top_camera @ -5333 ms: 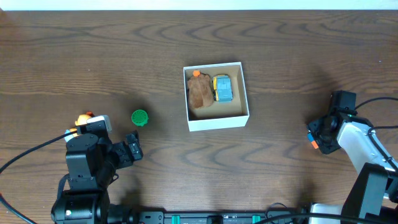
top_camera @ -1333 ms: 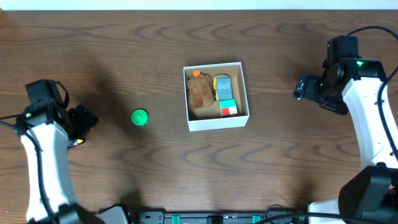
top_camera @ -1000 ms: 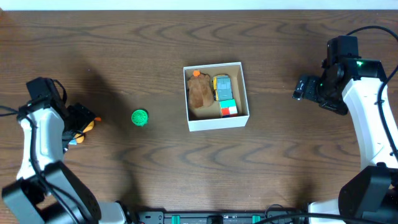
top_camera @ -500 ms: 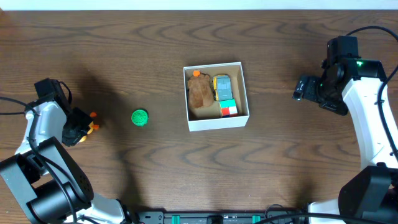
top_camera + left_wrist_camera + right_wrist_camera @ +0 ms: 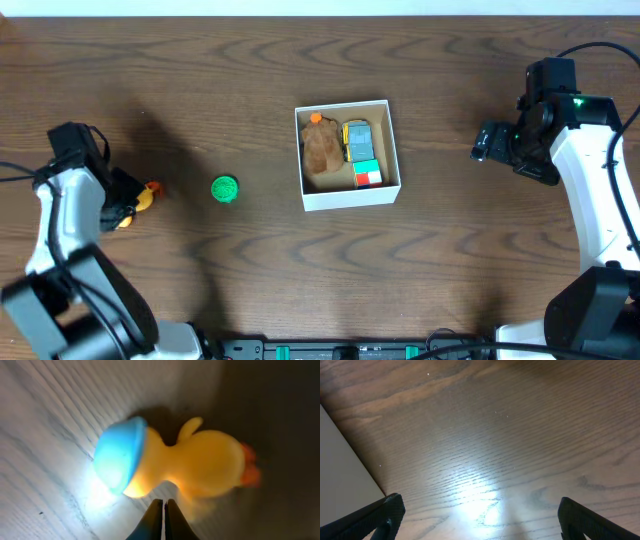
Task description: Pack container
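- white square cardboard container [image 5: 350,195] sits mid-table, holding brown plush toy [image 5: 320,150], blue-and-yellow toy car [image 5: 357,141], red-and-green block [image 5: 367,175].
- judged outstanding: green round toy [image 5: 224,188], yellow rubber duck [image 5: 195,467], both on the table to its left.
- left gripper [image 5: 162,510] pressed together, tips at the duck; right gripper [image 5: 480,507] spread, empty.

Left claw [image 5: 164,506] pinched closed; right claw [image 5: 480,501] spread wide.

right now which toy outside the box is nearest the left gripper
The yellow duck, right in front of the left gripper; the green round toy lies farther off, toward the container.
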Action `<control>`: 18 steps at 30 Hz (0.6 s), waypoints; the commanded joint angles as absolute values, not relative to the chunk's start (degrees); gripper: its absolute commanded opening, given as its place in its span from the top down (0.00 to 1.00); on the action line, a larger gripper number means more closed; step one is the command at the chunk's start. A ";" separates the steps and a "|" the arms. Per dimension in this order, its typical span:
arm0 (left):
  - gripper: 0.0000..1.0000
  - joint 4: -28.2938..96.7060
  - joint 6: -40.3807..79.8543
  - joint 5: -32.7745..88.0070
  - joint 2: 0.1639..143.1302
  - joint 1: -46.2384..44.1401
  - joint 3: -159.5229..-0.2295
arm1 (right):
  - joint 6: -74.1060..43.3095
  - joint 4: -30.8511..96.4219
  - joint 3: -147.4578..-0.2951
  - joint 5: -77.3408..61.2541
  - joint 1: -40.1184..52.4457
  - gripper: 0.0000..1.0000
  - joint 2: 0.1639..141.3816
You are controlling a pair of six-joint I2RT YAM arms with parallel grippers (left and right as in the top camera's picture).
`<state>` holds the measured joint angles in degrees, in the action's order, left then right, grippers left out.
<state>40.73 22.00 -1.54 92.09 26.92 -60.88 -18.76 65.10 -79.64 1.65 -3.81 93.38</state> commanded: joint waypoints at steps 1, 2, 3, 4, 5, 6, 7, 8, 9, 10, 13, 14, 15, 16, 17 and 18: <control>0.94 41.45 20.12 -1.98 85.27 24.91 -61.84 | -17.93 65.12 -79.26 1.43 -4.10 0.01 94.00; 0.94 41.63 19.29 -1.98 83.24 23.75 -61.84 | -17.93 65.04 -79.26 1.43 -4.10 0.01 94.00; 0.94 41.74 18.50 -1.98 81.49 22.50 -61.84 | -17.93 64.93 -79.26 1.43 -4.10 0.01 94.00; 0.94 41.89 17.50 -1.98 79.44 20.73 -61.84 | -17.93 64.82 -79.26 1.43 -4.10 0.01 94.00; 0.94 41.87 16.36 -1.96 77.78 18.98 -61.84 | -17.96 64.71 -79.26 1.41 -4.10 0.01 94.00; 0.94 41.87 14.39 -1.96 75.40 15.97 -61.84 | -17.96 64.69 -79.26 1.43 -4.10 0.01 94.00; 0.94 41.89 12.78 -2.04 74.00 13.82 -61.84 | -17.96 64.71 -79.26 1.43 -4.10 0.01 94.00; 0.94 42.00 11.55 -2.70 72.60 11.35 -61.84 | -17.96 64.71 -79.26 1.41 -4.10 0.01 94.00; 0.94 42.22 11.40 -3.92 71.68 9.47 -61.84 | -17.96 64.71 -79.26 1.43 -4.10 0.01 94.00; 0.94 42.54 11.46 -5.52 71.02 7.84 -61.84 | -17.96 64.73 -79.26 1.41 -4.10 0.01 94.00; 0.94 42.92 11.68 -7.05 71.11 6.70 -61.84 | -17.96 64.77 -79.26 1.41 -4.10 0.01 94.00; 0.94 42.96 11.84 -7.07 71.48 7.14 -61.84 | -17.93 64.77 -79.26 1.43 -4.10 0.01 94.00; 0.94 42.96 12.23 -7.14 71.99 7.84 -61.84 | -17.93 64.77 -79.26 1.43 -4.10 0.01 94.00; 0.93 42.96 12.88 -7.14 72.64 8.93 -61.84 | -17.93 64.77 -79.26 1.43 -4.10 0.01 94.00; 0.91 42.96 13.47 -7.14 73.30 10.02 -61.84 | -17.93 64.77 -79.26 1.43 -4.10 0.01 94.00; 0.78 42.96 13.98 -7.11 74.11 11.46 -61.84 | -17.91 64.77 -79.26 1.43 -4.10 0.01 94.00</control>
<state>42.65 13.02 -5.10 72.14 8.56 -60.90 -18.76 64.86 -79.61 1.63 -3.81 93.38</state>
